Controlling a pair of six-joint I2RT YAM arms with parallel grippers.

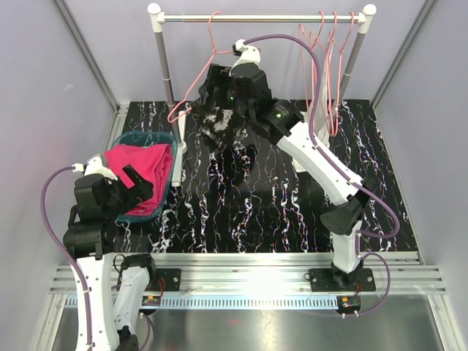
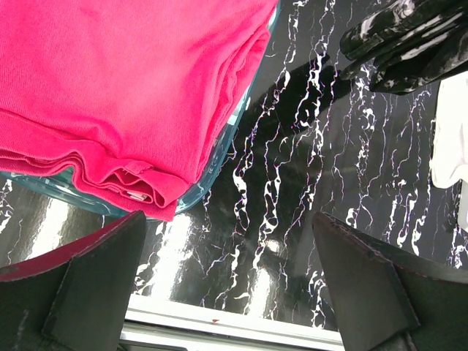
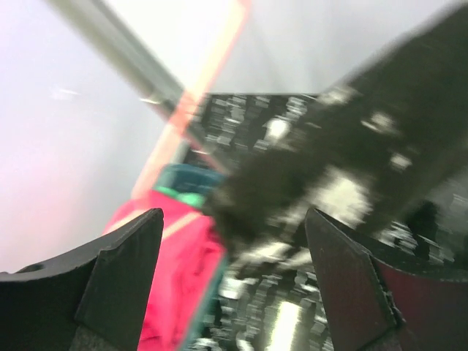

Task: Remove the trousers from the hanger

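Note:
The black trousers with white speckles hang from a tilted pink hanger on the rack's left side. They show blurred in the right wrist view and at the top right of the left wrist view. My right gripper is open right at their top, and its jaws stand wide apart with the cloth just beyond them. The pink trousers lie folded in a teal basket. A sliver of green cloth shows under them. My left gripper is open and empty beside the basket.
A white rack with a metal rod stands at the back. Several empty pink hangers hang at its right end. The rack's left post rises next to the basket. Some white cloth shows in the left wrist view.

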